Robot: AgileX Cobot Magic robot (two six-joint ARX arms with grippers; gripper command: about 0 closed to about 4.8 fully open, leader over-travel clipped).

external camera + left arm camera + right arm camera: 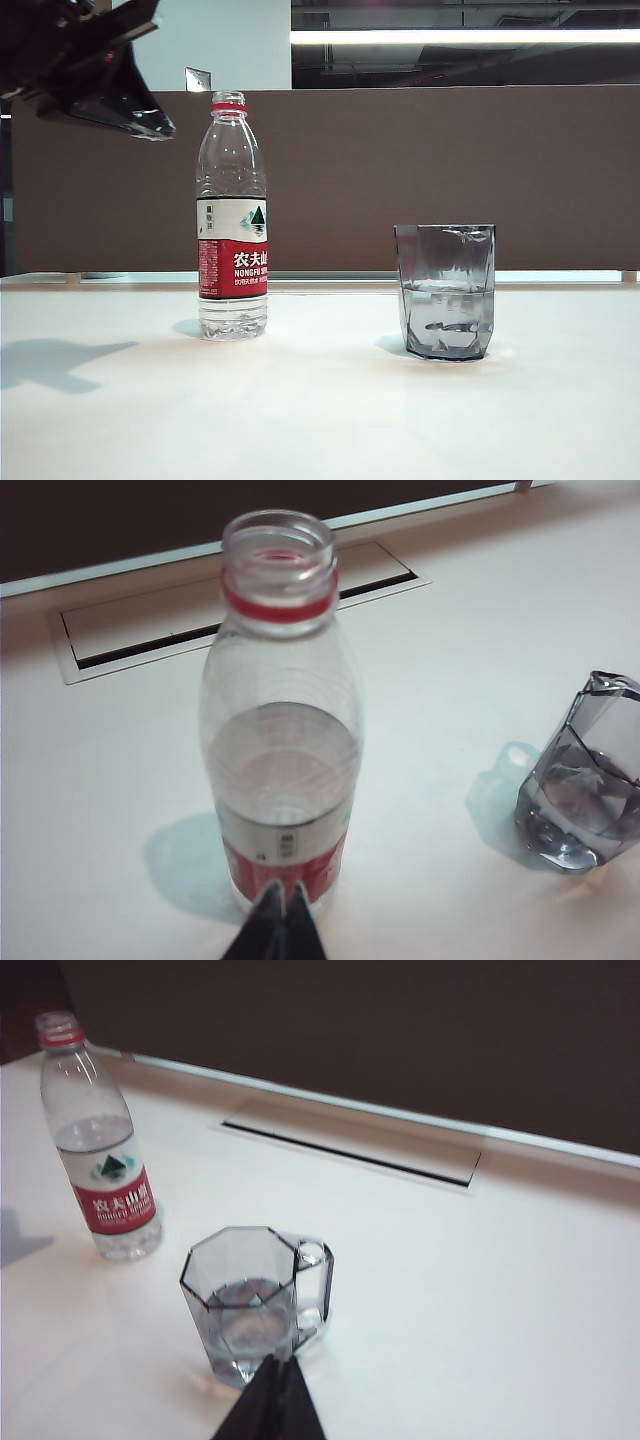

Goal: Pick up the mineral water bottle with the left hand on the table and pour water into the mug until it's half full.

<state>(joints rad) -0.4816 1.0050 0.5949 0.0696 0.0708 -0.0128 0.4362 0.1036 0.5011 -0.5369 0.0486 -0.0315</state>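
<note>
Ahead, nothing blocks the shut left gripper [283,898]; the bottle [280,730] stands just beyond it, mug [585,775] farther aside. Likewise shut, the right gripper [280,1365] hangs short of the mug.

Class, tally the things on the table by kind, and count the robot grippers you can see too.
Mineral water bottle, uncapped: 1
Mug, holding water: 1
Grippers: 2, left gripper beside the bottle, right gripper short of the mug, both shut and empty
Total: 4
</note>
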